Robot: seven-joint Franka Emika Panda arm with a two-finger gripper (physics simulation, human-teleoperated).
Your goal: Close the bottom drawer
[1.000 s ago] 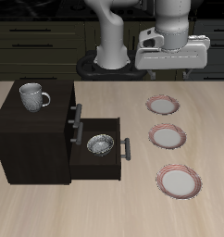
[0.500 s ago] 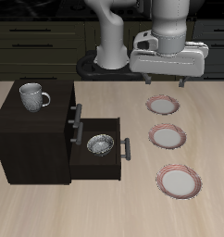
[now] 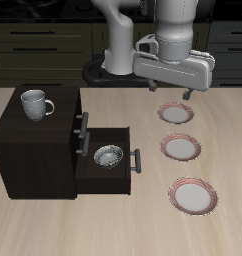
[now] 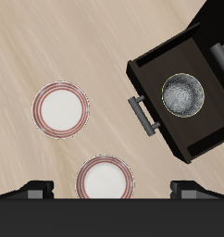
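The bottom drawer (image 3: 111, 176) of the dark cabinet (image 3: 33, 150) stands pulled out, its grey bar handle (image 3: 136, 161) facing the plates. A metal bowl (image 3: 109, 156) lies inside it. The upper drawer is shut, with its handle (image 3: 83, 125) above. My gripper (image 3: 171, 90) hangs open and empty high above the table, behind the plates and well away from the drawer. In the wrist view the open drawer (image 4: 153, 91), its handle (image 4: 140, 113) and the bowl (image 4: 182, 95) show, with my fingertips (image 4: 35, 188) spread wide.
A grey mug (image 3: 34, 103) stands on top of the cabinet. Three pink-rimmed plates lie in a row beside the drawer: back (image 3: 176, 114), middle (image 3: 180, 148), front (image 3: 193, 195). Two plates show in the wrist view (image 4: 60, 107) (image 4: 105, 179).
My gripper has shifted sideways toward the cabinet and tilted slightly, staying high and open. The drawer, bowl, mug and plates have not moved.
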